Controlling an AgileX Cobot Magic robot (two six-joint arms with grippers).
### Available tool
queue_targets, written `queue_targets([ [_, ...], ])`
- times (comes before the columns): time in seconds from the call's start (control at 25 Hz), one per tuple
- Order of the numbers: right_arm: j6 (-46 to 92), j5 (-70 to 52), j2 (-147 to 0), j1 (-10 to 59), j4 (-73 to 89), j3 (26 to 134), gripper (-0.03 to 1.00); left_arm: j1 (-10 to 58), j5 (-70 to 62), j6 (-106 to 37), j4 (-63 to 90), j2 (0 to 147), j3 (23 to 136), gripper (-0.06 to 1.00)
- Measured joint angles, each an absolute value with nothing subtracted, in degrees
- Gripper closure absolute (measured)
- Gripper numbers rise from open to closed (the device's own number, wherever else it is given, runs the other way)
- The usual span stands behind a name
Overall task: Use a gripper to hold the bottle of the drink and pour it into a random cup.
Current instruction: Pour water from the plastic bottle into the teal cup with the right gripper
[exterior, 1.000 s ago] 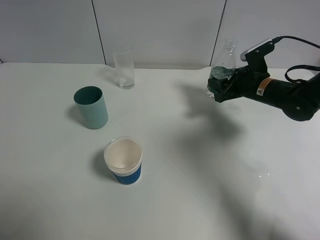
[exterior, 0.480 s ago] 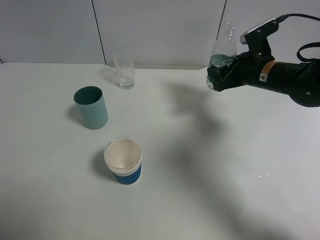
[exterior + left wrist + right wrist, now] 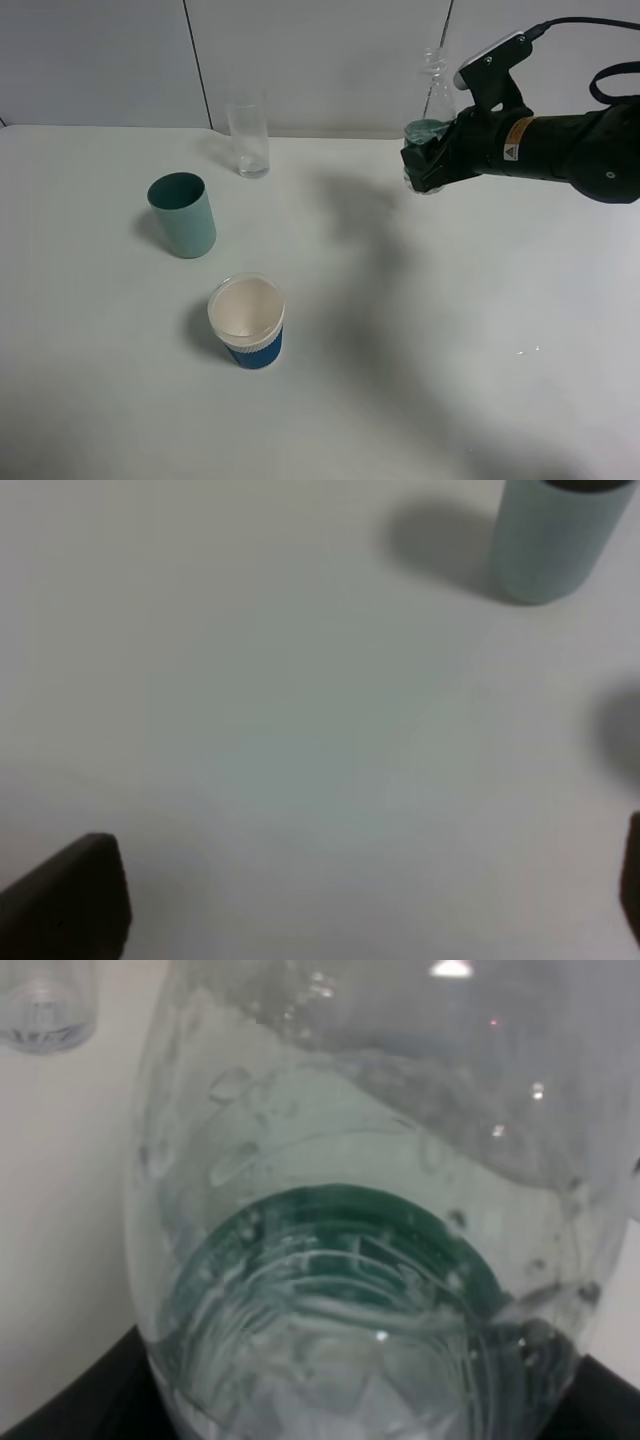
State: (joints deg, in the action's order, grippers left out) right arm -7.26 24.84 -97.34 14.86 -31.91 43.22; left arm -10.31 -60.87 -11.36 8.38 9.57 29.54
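- Found the bottle of the drink (image 3: 431, 105) small, of clear plastic, uncapped at the neck and part-filled with clear liquid.
- In the right wrist view, saw it (image 3: 350, 1260) fill nearly the whole frame, with droplets clinging to the inner wall.
- Noted a dark green label (image 3: 330, 1220) round the lower body, showing through the liquid as a curved green ring. Could read no lettering on it in any view.
- Placed it raised off the table (image 3: 420, 330), near upright, at the far right side before the wall (image 3: 320, 60), well apart from every cup.
- Saw the right gripper (image 3: 424, 168) clamped tight on the lower body at the label.
- Spotted an orange-and-white sticker (image 3: 513, 152) with a warning triangle on the black arm (image 3: 570, 155); print too small to read.
- Caught the left gripper (image 3: 350, 900) only in its own wrist view: dark fingertips spread wide at opposite edges, nothing between them, over bare table.
- Counted three vessels standing upright on the left half of the table: a clear glass (image 3: 248, 138) at the back, a teal cup (image 3: 183, 214) nearer, and a white cup (image 3: 247, 322) in a blue sleeve nearest. Saw no writing on any of them.
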Motion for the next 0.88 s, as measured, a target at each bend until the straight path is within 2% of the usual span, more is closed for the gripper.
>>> queue_targets([
  [0.16, -7.6, 22.4, -97.3, 17.9, -31.6, 44.3, 0.39, -10.3, -60.9, -11.4, 8.4, 9.6, 29.5, -0.05],
  [0.4, -7.6, 10.8, -97.3, 23.2, -31.0, 52.5, 0.39, -10.3, -60.9, -11.4, 8.4, 9.6, 29.5, -0.05],
  [0.88, -7.6, 2.2, -102.7, 31.1, -31.5, 65.7, 0.39, -10.3, -60.9, -11.4, 8.4, 9.6, 29.5, -0.05],
])
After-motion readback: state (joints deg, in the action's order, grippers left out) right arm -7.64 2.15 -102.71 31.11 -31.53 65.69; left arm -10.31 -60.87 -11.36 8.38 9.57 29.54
